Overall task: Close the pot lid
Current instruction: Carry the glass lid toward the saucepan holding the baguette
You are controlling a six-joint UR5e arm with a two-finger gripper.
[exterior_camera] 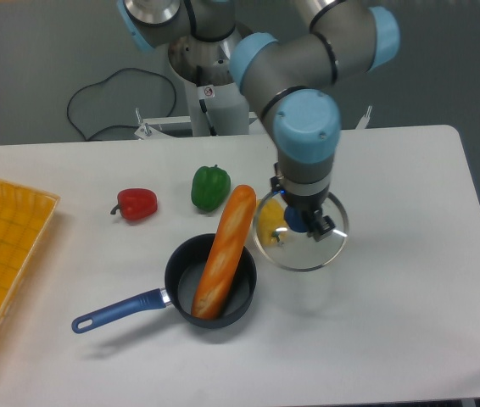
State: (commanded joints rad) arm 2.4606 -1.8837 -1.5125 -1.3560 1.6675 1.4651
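Observation:
The pot [185,284], dark with a long blue handle pointing lower left, sits on the white table at centre front. An orange baguette [226,248] leans in it, its upper end sticking out past the far rim. The glass lid [316,248] hangs above the table just right of the pot, seen with its blue knob held in my gripper [300,222], which is shut on it. The lid's left edge lies over the yellow pepper [265,219], visible through the glass.
A green pepper [210,187] and a red pepper [137,203] lie behind the pot. A yellow tray [2,246] occupies the left edge of the table. The robot base [210,85] stands at the back centre.

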